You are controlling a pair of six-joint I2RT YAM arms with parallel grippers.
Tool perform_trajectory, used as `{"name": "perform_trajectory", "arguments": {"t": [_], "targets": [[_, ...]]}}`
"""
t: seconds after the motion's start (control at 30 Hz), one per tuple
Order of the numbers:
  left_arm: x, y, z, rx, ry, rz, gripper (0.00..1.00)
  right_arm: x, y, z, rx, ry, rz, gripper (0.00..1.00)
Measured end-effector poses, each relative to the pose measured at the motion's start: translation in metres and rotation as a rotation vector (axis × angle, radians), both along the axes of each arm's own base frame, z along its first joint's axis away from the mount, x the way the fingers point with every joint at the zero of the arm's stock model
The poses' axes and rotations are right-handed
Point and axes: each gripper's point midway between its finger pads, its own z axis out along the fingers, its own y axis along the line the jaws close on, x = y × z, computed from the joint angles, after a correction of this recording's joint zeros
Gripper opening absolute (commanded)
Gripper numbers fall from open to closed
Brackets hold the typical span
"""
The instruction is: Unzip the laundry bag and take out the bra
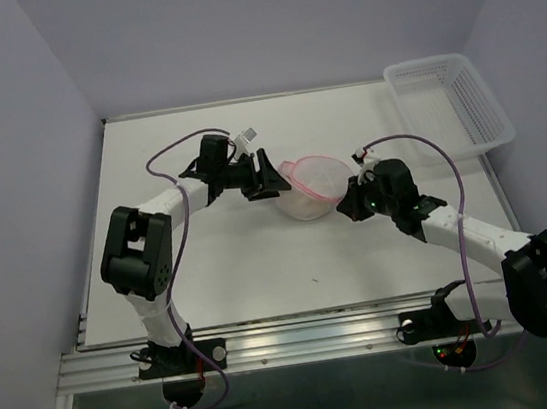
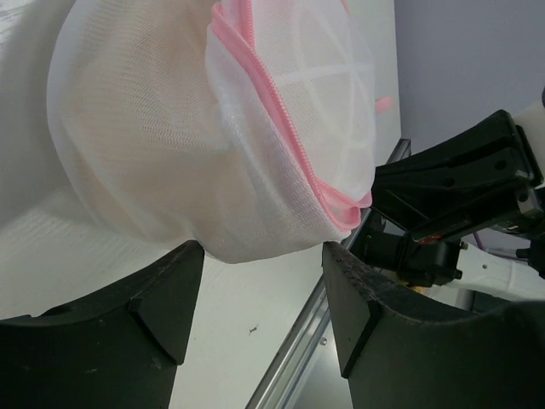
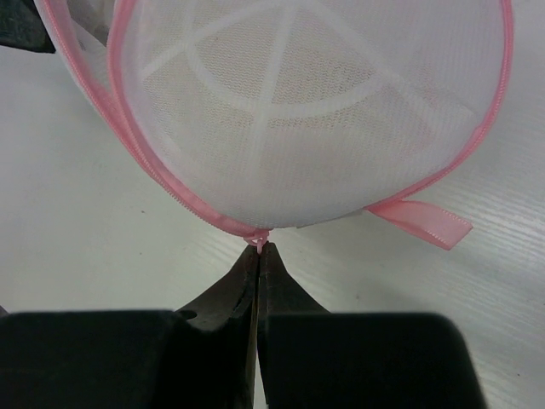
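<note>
Black fingers of the right gripper were pressed together, pinching the tiny pink zipper pull on the rim of the laundry bag; the left gripper was spread wide, with the bag's round side just past its tips; the bag sat mid-table, between both grippers; something beige, the bra, showed through the mesh; far back on the right stood a white basket.
</note>
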Motion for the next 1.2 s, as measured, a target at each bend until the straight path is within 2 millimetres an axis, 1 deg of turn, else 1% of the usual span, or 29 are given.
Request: {"name": "perform_trajectory", "arguments": {"t": [0.27, 0.37, 0.47, 0.5, 0.53, 0.57, 0.6, 0.63, 0.7, 0.73, 0.77, 0.83, 0.9, 0.93, 0.97, 1.0, 1.07, 1.1, 1.13, 1.17, 1.2], "targets": [[0.000, -0.005, 0.018, -0.057, -0.022, -0.014, 0.73, -0.003, -0.007, -0.009, -0.043, 0.018, -0.015, 0.01], [0.003, -0.004, 0.021, -0.045, -0.029, 0.006, 0.73, -0.003, -0.008, -0.010, -0.050, 0.016, -0.013, 0.01], [0.012, -0.002, 0.024, -0.020, -0.035, 0.037, 0.73, -0.002, -0.009, -0.010, -0.054, 0.014, -0.014, 0.01], [0.016, -0.001, 0.025, -0.014, -0.040, 0.045, 0.71, -0.002, -0.009, -0.010, -0.055, 0.014, -0.013, 0.01], [0.020, -0.001, 0.026, -0.004, -0.046, 0.058, 0.59, -0.003, -0.009, -0.011, -0.057, 0.014, -0.012, 0.01], [0.024, -0.001, 0.026, 0.005, -0.050, 0.068, 0.49, -0.003, -0.009, -0.011, -0.058, 0.014, -0.012, 0.01], [0.027, -0.001, 0.025, 0.017, -0.056, 0.073, 0.42, -0.003, -0.010, -0.011, -0.060, 0.016, -0.013, 0.01], [0.030, 0.000, 0.024, 0.025, -0.055, 0.082, 0.39, -0.003, -0.010, -0.012, -0.062, 0.017, -0.014, 0.01], [0.032, 0.002, 0.019, 0.046, -0.055, 0.092, 0.40, -0.003, -0.011, -0.013, -0.068, 0.020, -0.016, 0.01], [0.031, 0.003, 0.016, 0.057, -0.046, 0.094, 0.47, -0.004, -0.011, -0.013, -0.070, 0.021, -0.015, 0.01], [0.031, 0.004, 0.013, 0.068, -0.038, 0.098, 0.51, -0.004, -0.011, -0.014, -0.073, 0.020, -0.012, 0.01], [0.030, 0.005, 0.008, 0.083, -0.028, 0.100, 0.51, -0.004, -0.011, -0.014, -0.076, 0.018, -0.008, 0.01], [0.028, 0.005, 0.007, 0.091, -0.023, 0.098, 0.48, -0.004, -0.011, -0.014, -0.079, 0.016, -0.004, 0.01], [0.027, 0.005, 0.006, 0.094, -0.023, 0.096, 0.40, -0.004, -0.011, -0.014, -0.079, 0.016, -0.004, 0.01], [0.026, 0.004, 0.005, 0.097, -0.024, 0.092, 0.35, -0.004, -0.011, -0.014, -0.079, 0.016, -0.004, 0.01], [0.025, 0.002, 0.005, 0.099, -0.024, 0.087, 0.33, -0.004, -0.011, -0.014, -0.080, 0.016, -0.005, 0.01], [0.022, -0.001, 0.003, 0.105, -0.025, 0.075, 0.33, -0.004, -0.011, -0.014, -0.080, 0.016, -0.005, 0.01], [0.021, -0.002, 0.002, 0.105, -0.024, 0.070, 0.41, -0.004, -0.011, -0.014, -0.079, 0.016, -0.005, 0.01], [0.019, -0.004, -0.001, 0.106, -0.017, 0.063, 0.46, -0.004, -0.011, -0.014, -0.080, 0.016, -0.005, 0.01], [0.017, -0.005, -0.003, 0.105, -0.009, 0.057, 0.48, -0.005, -0.011, -0.014, -0.080, 0.016, -0.004, 0.01], [0.016, -0.007, -0.007, 0.108, 0.003, 0.052, 0.58, -0.005, -0.011, -0.014, -0.080, 0.016, -0.003, 0.01]]}}
